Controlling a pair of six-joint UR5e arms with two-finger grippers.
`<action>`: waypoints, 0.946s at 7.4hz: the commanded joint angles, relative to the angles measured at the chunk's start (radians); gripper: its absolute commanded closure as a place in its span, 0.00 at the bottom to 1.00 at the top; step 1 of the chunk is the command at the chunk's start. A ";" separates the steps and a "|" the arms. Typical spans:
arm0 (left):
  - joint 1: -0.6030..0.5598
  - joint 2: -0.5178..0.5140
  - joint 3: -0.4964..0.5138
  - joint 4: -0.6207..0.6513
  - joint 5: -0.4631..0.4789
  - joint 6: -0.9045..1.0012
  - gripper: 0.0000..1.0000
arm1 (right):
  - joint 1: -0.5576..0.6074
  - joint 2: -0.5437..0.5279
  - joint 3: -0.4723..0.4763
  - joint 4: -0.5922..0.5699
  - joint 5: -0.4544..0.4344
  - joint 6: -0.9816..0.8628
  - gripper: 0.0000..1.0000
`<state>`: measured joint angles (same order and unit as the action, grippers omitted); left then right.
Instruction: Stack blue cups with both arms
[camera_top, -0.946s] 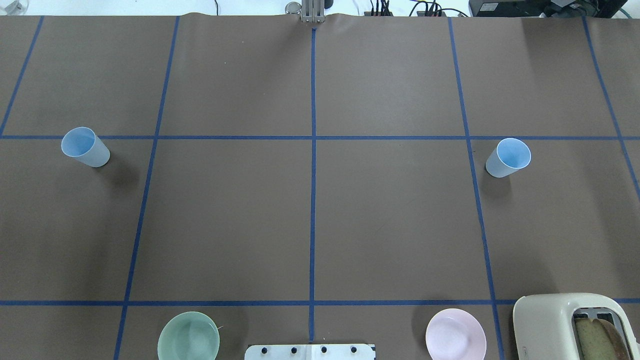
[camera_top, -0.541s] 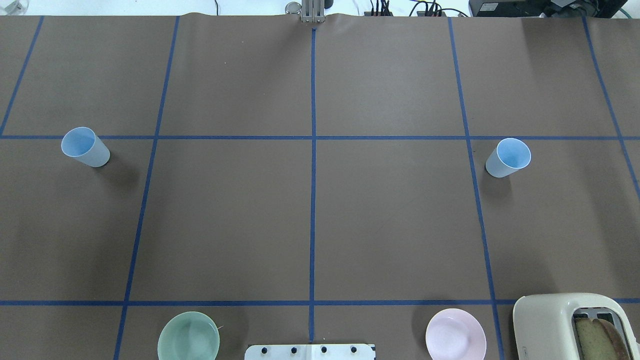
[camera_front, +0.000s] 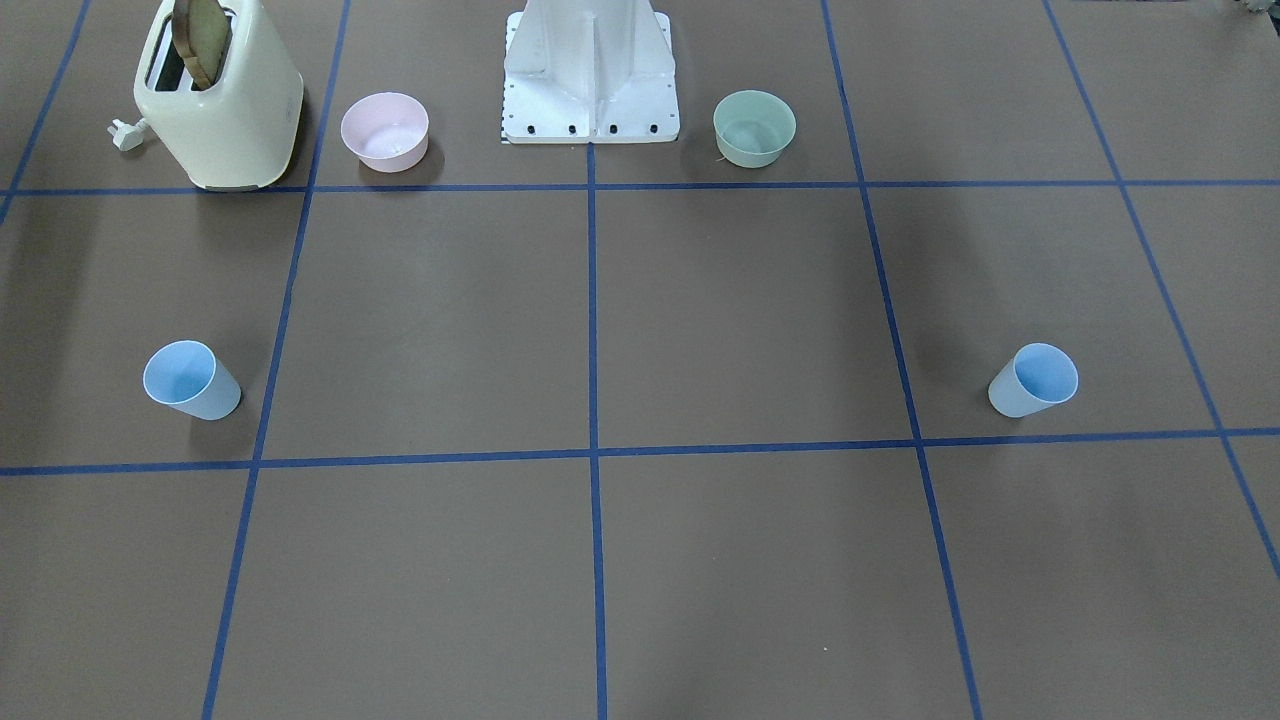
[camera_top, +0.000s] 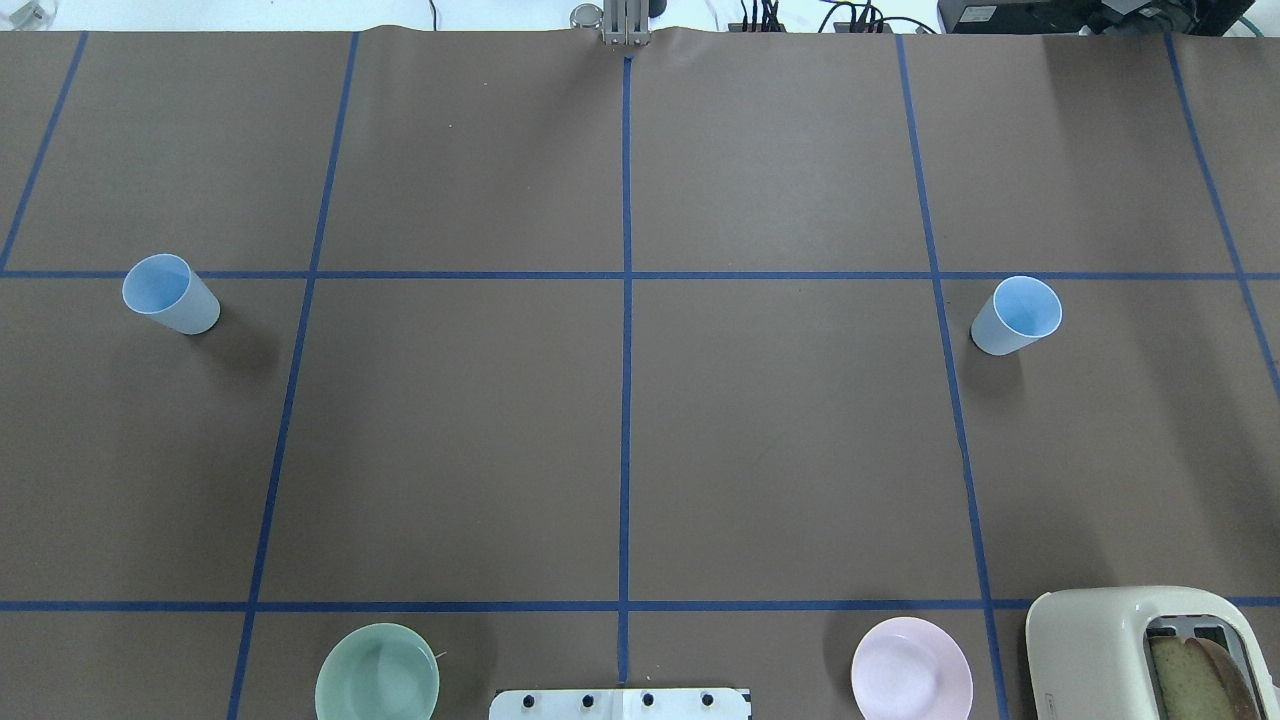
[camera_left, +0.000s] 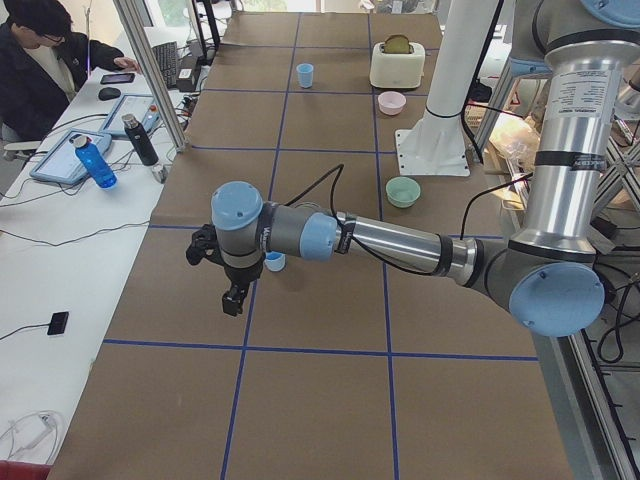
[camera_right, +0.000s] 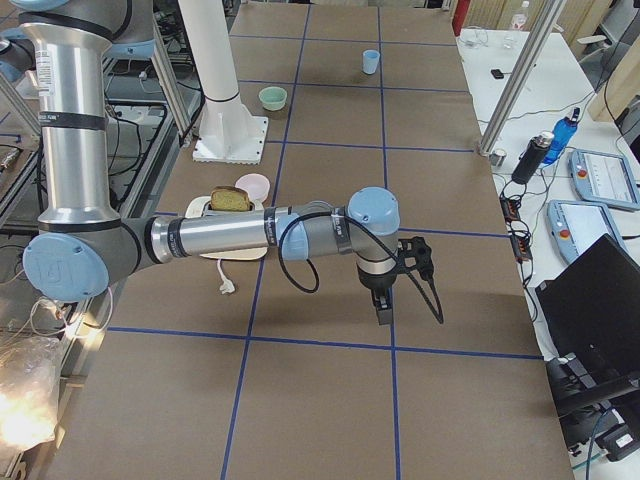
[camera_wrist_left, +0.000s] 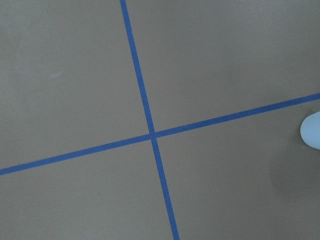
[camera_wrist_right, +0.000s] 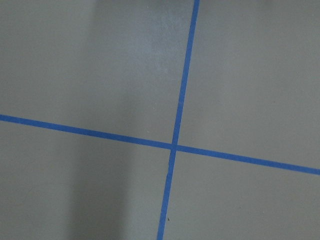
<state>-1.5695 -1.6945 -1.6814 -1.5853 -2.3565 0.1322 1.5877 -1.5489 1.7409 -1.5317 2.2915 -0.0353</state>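
Two light-blue cups stand upright and far apart on the brown table. One is at the overhead view's left (camera_top: 170, 293), the other at its right (camera_top: 1015, 315); both also show in the front view (camera_front: 1033, 380) (camera_front: 190, 380). Neither arm shows in the overhead or front view. In the exterior left view my left gripper (camera_left: 232, 300) hangs above the table beside the left cup (camera_left: 274, 261). In the exterior right view my right gripper (camera_right: 383, 312) points down over the table. I cannot tell whether either is open or shut. The left cup's edge shows in the left wrist view (camera_wrist_left: 312, 131).
A pale-green bowl (camera_top: 377, 672) and a pink bowl (camera_top: 911, 668) flank the white base pedestal (camera_top: 620, 703) at the near edge. A cream toaster (camera_top: 1140, 650) holding bread stands at the near right. Blue tape lines grid the table. An operator (camera_left: 40, 70) sits at a side desk.
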 joint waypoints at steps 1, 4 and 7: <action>-0.001 -0.028 -0.001 -0.064 0.007 -0.084 0.02 | 0.001 0.027 0.008 0.005 -0.003 -0.012 0.00; 0.009 -0.021 0.012 -0.239 0.006 -0.138 0.02 | -0.006 0.016 -0.011 0.160 0.002 0.006 0.00; 0.240 -0.019 0.025 -0.382 0.017 -0.484 0.02 | -0.147 0.046 0.000 0.191 -0.077 0.233 0.00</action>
<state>-1.4141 -1.7197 -1.6631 -1.9114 -2.3439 -0.2002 1.5027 -1.5145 1.7357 -1.3482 2.2661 0.1028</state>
